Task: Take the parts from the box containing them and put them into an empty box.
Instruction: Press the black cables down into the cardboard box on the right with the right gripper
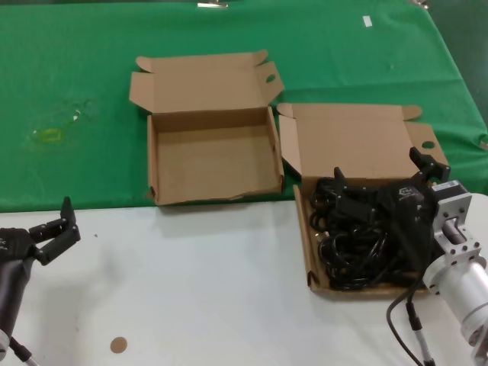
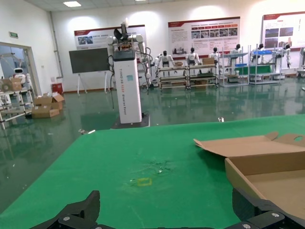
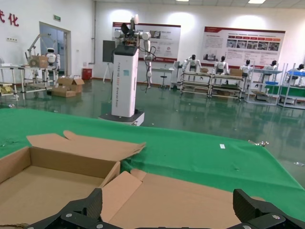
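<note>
The box containing the parts (image 1: 305,252) stands open at the right, its lid (image 1: 358,141) laid back, and holds a tangle of black parts (image 1: 347,252). The empty box (image 1: 213,156) stands open to its left, on the green cloth. My right gripper (image 1: 381,174) is open and empty, hovering over the far end of the parts box. The right wrist view shows its fingers (image 3: 93,204) spread above the lid (image 3: 190,200), with the empty box (image 3: 43,183) beside it. My left gripper (image 1: 62,227) is open and empty at the front left. In its wrist view (image 2: 169,212) the empty box (image 2: 267,174) shows.
A green cloth (image 1: 76,76) covers the back of the table, and the front is white (image 1: 198,290). A yellowish mark (image 1: 49,135) lies on the cloth at the left. A small brown spot (image 1: 117,345) is on the white surface. A white tag (image 1: 367,21) lies far back.
</note>
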